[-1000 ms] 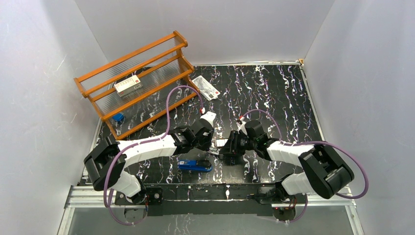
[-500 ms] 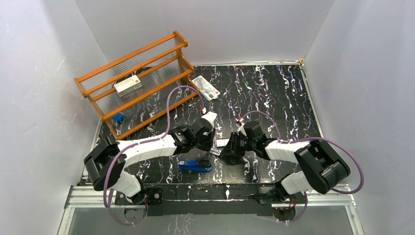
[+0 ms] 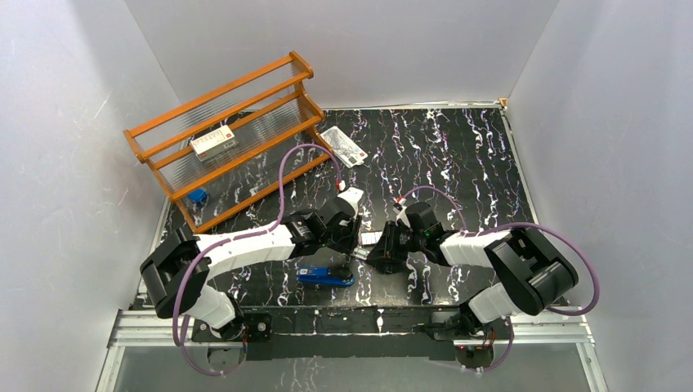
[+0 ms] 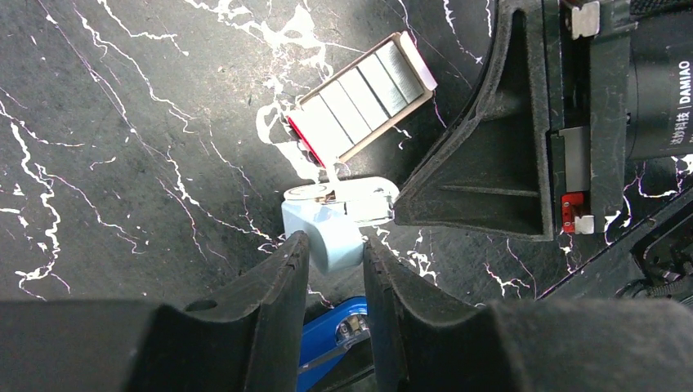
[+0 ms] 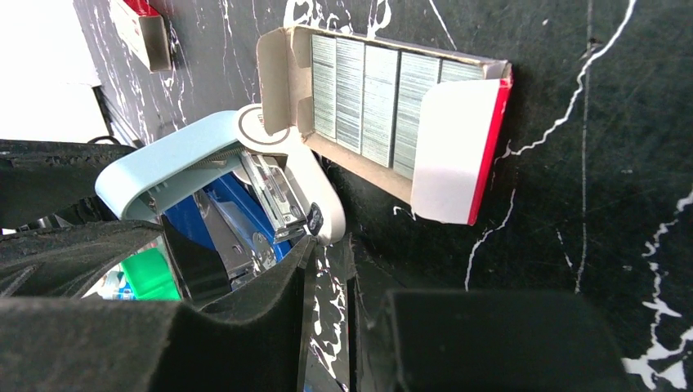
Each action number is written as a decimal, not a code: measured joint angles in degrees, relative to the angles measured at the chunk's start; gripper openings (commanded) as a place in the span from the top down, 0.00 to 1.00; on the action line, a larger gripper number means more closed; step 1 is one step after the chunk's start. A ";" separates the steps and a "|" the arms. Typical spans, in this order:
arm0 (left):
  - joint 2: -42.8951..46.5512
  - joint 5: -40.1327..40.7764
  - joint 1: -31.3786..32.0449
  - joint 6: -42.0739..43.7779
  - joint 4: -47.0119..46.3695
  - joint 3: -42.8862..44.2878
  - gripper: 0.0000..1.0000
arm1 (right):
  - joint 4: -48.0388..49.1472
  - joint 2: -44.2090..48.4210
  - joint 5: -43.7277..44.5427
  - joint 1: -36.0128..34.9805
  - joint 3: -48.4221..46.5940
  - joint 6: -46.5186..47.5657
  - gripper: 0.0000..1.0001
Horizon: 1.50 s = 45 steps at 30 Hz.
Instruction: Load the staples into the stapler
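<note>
- The table top [image 3: 458, 163] is black, with thin white veins like marble.
- Plain pale grey walls [image 3: 368, 49] close the left, back and right sides.
- An orange wooden rack [image 3: 253, 131] with ribbed clear shelves stands at the far left.
- A silvery metal rail [image 3: 147, 325] runs along the near edge.
- The light is soft and even.

Orange wooden rack [image 3: 245, 83] with a red-and-white box [image 3: 213, 142]; white printed packet [image 3: 344, 145] beside it.
</note>
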State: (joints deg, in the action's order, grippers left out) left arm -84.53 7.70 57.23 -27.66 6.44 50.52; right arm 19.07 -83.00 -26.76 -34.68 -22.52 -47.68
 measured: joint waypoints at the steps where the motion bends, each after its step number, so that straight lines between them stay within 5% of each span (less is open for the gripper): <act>1: 0.00 -0.09 0.00 0.00 0.00 0.00 0.70 | 0.20 -0.09 -0.02 0.00 0.00 -0.13 0.73; 17: -0.42 -4.24 0.00 -0.39 -0.37 1.20 0.59 | 1.36 0.00 -0.33 0.00 0.63 -0.85 0.67; 27: 0.83 -3.87 -0.07 -3.93 -1.20 1.22 0.32 | -7.78 13.18 -1.07 0.00 2.12 4.59 0.41; 32: 6.49 -2.71 -1.95 -8.26 -2.19 -2.25 0.28 | -14.27 14.69 -1.36 -0.35 -0.94 6.75 0.26; 45: 6.10 -10.88 -7.89 -13.44 -5.75 -7.50 0.26 | -23.23 9.75 7.48 -1.73 -12.33 5.90 0.42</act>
State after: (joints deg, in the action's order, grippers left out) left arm -78.43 -3.18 49.34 -41.10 0.69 43.03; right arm -4.16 -73.25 -19.29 -36.40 -34.85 -41.78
